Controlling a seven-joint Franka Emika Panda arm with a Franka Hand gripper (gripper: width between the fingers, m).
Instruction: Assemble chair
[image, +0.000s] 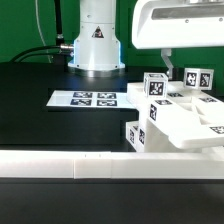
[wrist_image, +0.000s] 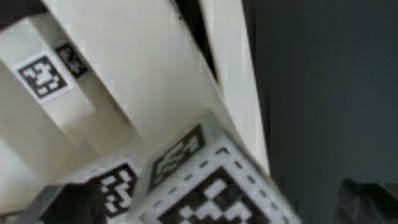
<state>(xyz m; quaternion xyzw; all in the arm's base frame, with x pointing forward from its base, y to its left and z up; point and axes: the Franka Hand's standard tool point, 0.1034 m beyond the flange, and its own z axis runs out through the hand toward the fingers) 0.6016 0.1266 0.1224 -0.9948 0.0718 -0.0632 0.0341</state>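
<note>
The chair (image: 185, 115) is a cluster of white pieces with black-and-white tags, standing at the exterior view's right on the black table. Tagged blocks (image: 157, 86) rise from its top, and one leg cube (image: 137, 134) sits at its near left corner. My gripper (image: 170, 72) hangs straight down over the top of the cluster. In the wrist view my gripper (wrist_image: 214, 212) is open. Its dark fingers (wrist_image: 75, 204) stand wide on either side of a tagged white piece (wrist_image: 222, 185), with dark space on one side. Long white slats (wrist_image: 134, 90) run past close to the camera.
The marker board (image: 85, 98) lies flat on the table in the middle. The robot's white base (image: 95, 40) stands behind it. A long white border rail (image: 90, 163) runs along the table's front edge, just before the chair pieces.
</note>
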